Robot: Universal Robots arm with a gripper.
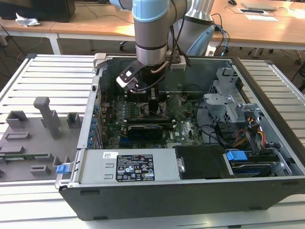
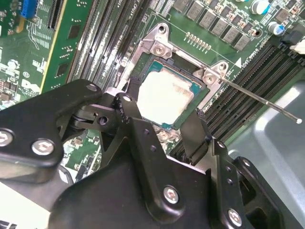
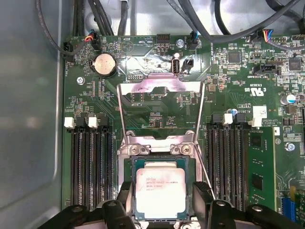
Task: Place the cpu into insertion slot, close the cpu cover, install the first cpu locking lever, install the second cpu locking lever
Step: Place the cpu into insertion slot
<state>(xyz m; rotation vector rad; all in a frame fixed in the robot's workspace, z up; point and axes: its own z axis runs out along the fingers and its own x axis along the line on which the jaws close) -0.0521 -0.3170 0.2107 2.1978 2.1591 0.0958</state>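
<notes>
My gripper (image 3: pixel 162 204) reaches down inside an open computer case (image 1: pixel 190 191), right over the insertion slot (image 3: pixel 127 171). Its two black fingers (image 2: pixel 127 109) stand against opposite sides of the cpu (image 3: pixel 160 191), a pale square chip with a green rim (image 2: pixel 164 95). The chip lies level within the slot's black border. The cpu cover (image 3: pixel 159 87), a silvery frame plate, is flipped open beyond the slot. Both thin wire locking levers (image 3: pixel 121 114) (image 3: pixel 206 164) are unlatched, and one sticks out sideways (image 2: pixel 262 102). In the exterior view the gripper (image 1: pixel 155 102) hangs over the green board.
Black memory slots (image 3: pixel 93 167) (image 3: pixel 228 162) flank the slot on both sides. A long black expansion card (image 1: pixel 150 129), a power supply (image 1: pixel 128 167), cables and a metal drive cage (image 1: pixel 233 102) crowd the case. Grey fixtures (image 1: pixel 45 119) stand on the table at the exterior view's left.
</notes>
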